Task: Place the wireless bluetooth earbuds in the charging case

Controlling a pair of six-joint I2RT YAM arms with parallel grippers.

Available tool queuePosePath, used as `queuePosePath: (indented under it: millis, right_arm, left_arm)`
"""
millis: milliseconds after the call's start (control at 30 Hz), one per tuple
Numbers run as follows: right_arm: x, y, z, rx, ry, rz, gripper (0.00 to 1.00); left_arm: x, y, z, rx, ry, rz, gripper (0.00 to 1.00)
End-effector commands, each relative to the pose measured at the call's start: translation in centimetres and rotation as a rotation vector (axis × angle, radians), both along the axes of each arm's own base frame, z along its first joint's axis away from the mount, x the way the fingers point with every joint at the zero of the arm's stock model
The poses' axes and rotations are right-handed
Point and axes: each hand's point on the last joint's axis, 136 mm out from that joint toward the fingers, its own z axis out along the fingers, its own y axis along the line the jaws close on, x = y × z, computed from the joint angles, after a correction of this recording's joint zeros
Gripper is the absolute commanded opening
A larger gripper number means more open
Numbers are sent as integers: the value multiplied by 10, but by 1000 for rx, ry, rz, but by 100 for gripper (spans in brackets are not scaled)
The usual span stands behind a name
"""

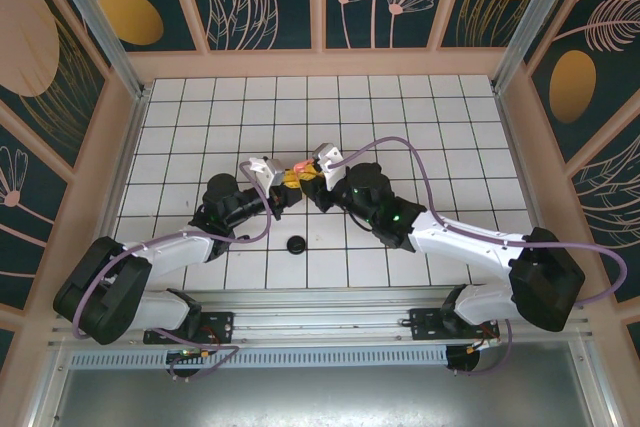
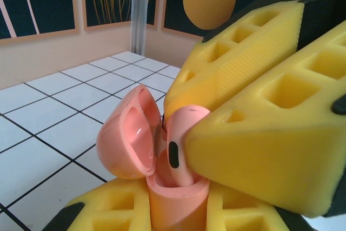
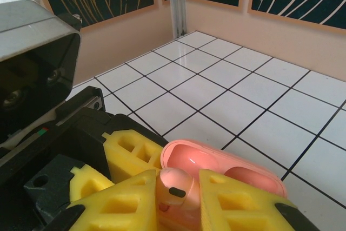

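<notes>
A salmon-pink charging case [image 2: 178, 201] stands upright between the yellow foam fingers [image 2: 102, 209] of my left gripper [image 2: 175, 217], which is shut on it. Its lid [image 2: 125, 139] hangs open to the left. My right gripper [image 3: 178, 201] is shut on one pink earbud [image 3: 174, 185], which sits stem-down in the case's mouth, its head still above the rim. In the left wrist view the same earbud [image 2: 181, 144] shows with its black oval mark, pinched by the right gripper's fingers [image 2: 259, 112]. From above, both grippers meet at the case [image 1: 300, 165] in mid-table.
A black round disc [image 1: 296, 244] lies on the white tiled floor [image 1: 420, 117] just in front of the grippers. Low peach walls [image 1: 320, 62] and patterned panels enclose the floor on three sides. Cables loop over both arms.
</notes>
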Motion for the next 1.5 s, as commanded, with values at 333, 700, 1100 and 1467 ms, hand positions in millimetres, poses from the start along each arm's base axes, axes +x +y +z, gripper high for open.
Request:
queuePosePath:
  millis: [333,700,1100,1467]
  right_arm:
    - [-15,-2,-18,-92,20,69,22]
    - [-20,-2,-16,-89,23,87,24]
    - [-28,2,-16,-113,28,128,24]
    - [-33,3,-16,-140,21,142,24]
  left_arm:
    - [-4,-1,46,-66,-151,-17,9]
    - [-4,-1,47,-65,-154,-13,9]
    - [-3,0,46,-57,-157,-7,9]
    - [-4,-1,47,-57,-159,-18,9]
